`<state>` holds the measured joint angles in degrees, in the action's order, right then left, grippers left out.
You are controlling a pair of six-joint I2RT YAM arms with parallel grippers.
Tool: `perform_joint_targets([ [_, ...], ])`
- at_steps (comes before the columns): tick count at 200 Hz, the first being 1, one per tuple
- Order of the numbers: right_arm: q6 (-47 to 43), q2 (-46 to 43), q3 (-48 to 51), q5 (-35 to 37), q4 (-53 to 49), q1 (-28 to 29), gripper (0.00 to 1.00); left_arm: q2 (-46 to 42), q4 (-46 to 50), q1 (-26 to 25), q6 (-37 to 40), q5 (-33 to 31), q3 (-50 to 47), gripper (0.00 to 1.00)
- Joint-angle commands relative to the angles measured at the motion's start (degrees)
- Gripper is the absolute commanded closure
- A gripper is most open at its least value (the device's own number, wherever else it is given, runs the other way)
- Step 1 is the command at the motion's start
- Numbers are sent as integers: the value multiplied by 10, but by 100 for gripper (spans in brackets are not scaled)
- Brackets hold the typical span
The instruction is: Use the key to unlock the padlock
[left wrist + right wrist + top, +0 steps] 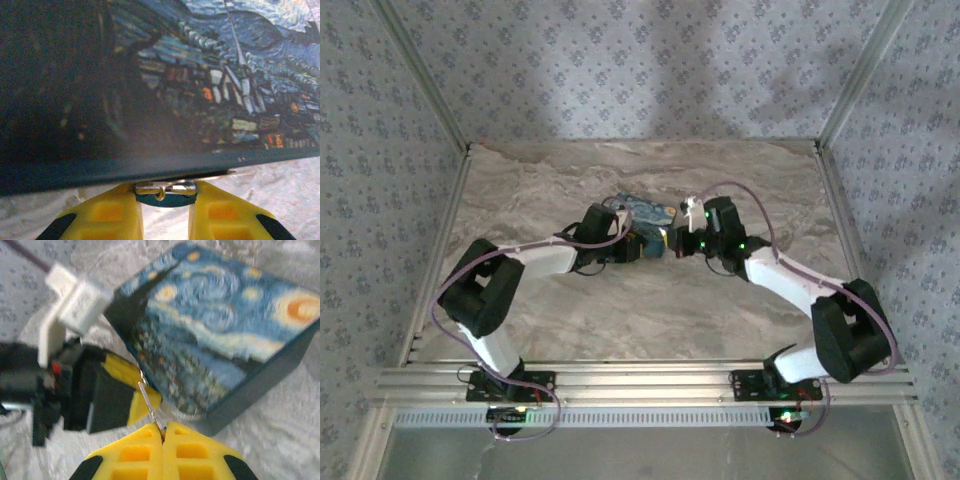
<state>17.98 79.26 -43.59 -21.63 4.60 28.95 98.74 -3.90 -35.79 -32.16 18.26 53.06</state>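
Beside the padlock (215, 330), the right claw (163, 431) pinches shut on the key (148, 401), seemingly bringing it to the lock; the left claw (166, 202), narrowly parted, holds the padlock.

The left tool (654, 243) and right tool (679, 245) face each other across a gap just beside the padlock (642, 210) at mid-table.

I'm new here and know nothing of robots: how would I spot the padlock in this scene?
Find the marbled table, then its middle, where the left arm and the right arm face each other. There, between the left gripper's fingers, is the padlock, a small metal thing. It is at the edge of the box that bears a swirly blue-and-yellow starry-night picture.
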Motion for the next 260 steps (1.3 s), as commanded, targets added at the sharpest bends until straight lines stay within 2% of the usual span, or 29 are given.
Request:
perform_joint_targets([
  [1,-26,-38,54,45,31,23,99,-35,14,-4,-63,37,1,82],
  [59,-39,-57,158,141,127,90,99,-46,28,-10,-151,68,7,81],
  [113,-41,5,157,185,205,131,99,-53,39,-13,-174,75,16,81],
  [171,-33,75,135,196,261,151,99,-53,34,-14,-193,87,20,81],
  [260,-28,89,129,198,280,156,99,-48,30,-14,-198,86,18,81],
])
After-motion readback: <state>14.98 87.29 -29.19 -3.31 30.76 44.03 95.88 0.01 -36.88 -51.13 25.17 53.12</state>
